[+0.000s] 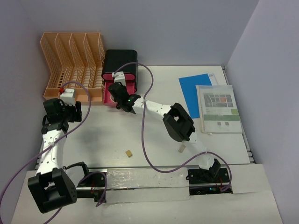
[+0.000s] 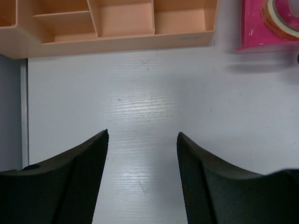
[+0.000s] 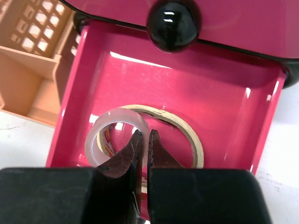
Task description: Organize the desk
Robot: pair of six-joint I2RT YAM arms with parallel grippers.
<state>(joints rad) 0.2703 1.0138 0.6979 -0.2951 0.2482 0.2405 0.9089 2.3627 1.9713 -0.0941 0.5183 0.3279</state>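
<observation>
right wrist view: we count a clear tape roll (image 3: 100, 140) and a tan tape roll (image 3: 196, 144) stowed in the pink drawer (image 3: 224, 107) beneath the shut right claw (image 3: 145, 135), while the left claw (image 2: 142, 135) gapes empty over the desk (image 2: 140, 93), where loose blocks (image 1: 127, 152) and papers (image 1: 218, 108) await sorting.

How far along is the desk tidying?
Done: a masking tape roll lies in the open pink drawer. In hand: the right claw is shut at the rim of a clear tape roll in that drawer; a grip is unclear. The left claw hangs open over bare desk. Left: two small tan pieces, a blue sheet and a booklet on the desk, and the drawer to close.
</observation>
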